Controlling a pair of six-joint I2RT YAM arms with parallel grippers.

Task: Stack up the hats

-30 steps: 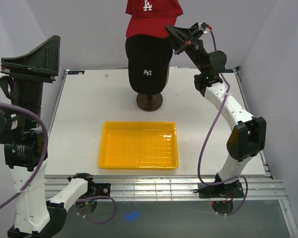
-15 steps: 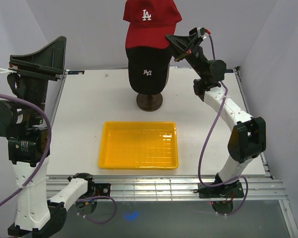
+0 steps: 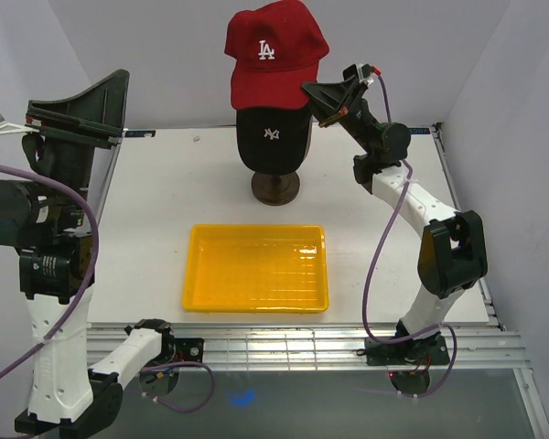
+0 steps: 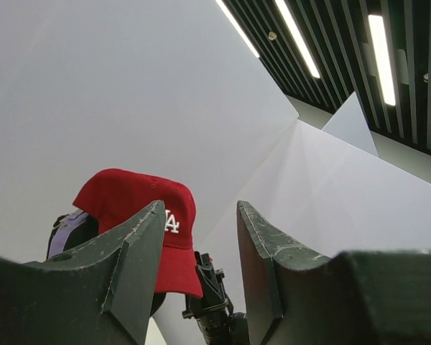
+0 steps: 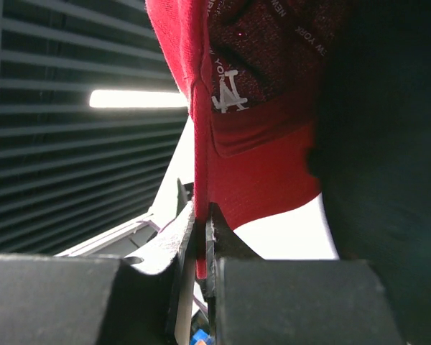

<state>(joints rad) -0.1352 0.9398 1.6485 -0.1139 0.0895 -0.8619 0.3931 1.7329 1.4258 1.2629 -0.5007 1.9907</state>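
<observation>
Directly above the black hat (image 3: 272,139), the red hat (image 3: 273,50) hangs just left of the right hand (image 3: 309,90), which is clamped on its rim; the left hand (image 4: 200,212), parted and empty, stands well away.

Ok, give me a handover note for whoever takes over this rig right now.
Right claw: shut on the brim of the red fabric cap with a white LA logo, holding it over the black fabric cap.
Left claw: open, empty, raised at the left.
Done: black cap sits on the dark round-footed stand; lavender fabric shows beneath.
Left: probably seat the red cap, then release.
</observation>
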